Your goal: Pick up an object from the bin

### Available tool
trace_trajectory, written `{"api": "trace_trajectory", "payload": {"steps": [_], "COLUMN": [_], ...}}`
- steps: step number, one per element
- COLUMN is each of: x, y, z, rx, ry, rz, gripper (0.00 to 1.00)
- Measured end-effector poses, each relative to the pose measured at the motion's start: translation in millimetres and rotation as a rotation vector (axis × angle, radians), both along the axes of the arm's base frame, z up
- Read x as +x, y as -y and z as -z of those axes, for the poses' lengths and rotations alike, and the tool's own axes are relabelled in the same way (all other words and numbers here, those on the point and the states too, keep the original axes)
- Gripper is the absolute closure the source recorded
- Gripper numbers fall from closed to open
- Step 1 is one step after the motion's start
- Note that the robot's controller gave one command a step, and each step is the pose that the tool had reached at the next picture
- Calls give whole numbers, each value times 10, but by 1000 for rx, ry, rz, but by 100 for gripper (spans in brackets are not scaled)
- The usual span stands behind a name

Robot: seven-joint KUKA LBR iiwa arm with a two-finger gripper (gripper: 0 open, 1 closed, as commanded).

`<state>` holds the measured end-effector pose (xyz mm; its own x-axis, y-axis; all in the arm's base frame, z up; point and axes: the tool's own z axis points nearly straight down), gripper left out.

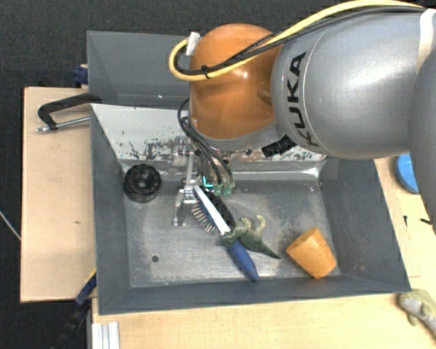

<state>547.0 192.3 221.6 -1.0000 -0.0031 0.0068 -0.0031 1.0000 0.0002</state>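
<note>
Camera view, bin contents listed left to right.

1. Bin (110, 224): grey metal, with a few loose things well spread on its floor.
2. Cap (140, 182): black, round, near the left wall, apart from everything else.
3. Gripper (192, 198): low in the bin's middle, under the orange cover (229, 78), just beside the bristle end of the brush. Whether it touches the brush cannot be told. How far open it is cannot be told either, and nothing is seen held in it.
4. Brush (214, 217): white bristles and a blue handle, lying aslant from the gripper down towards the front wall. It is the thing nearest the gripper, so likely the thing to pick.
5. Toy (256, 237): a green lizard-like figure, lying against or across the brush handle.
6. Cup (312, 253): orange, on its side, right of the toy and clear of it.

Step in hand, as judged: settling on the brush head. To do it well, close across the narrow width of the brush rather than along it. Grip near the bristles, away from the toy, and lift straight up so the handle slides free without dragging the toy along.
</note>
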Motion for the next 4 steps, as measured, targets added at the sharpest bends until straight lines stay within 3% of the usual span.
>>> {"api": "trace_trajectory", "payload": {"steps": [1, 2, 3, 4], "x": [343, 197, 193, 233], "y": [874, 879, 889, 945], "z": [387, 1247, 1263, 223], "rx": [-3, 9, 9, 1], "ry": [5, 22, 18, 23], "rz": [-135, -693, -691, -675], "gripper": [0, 0, 100, 100]}}
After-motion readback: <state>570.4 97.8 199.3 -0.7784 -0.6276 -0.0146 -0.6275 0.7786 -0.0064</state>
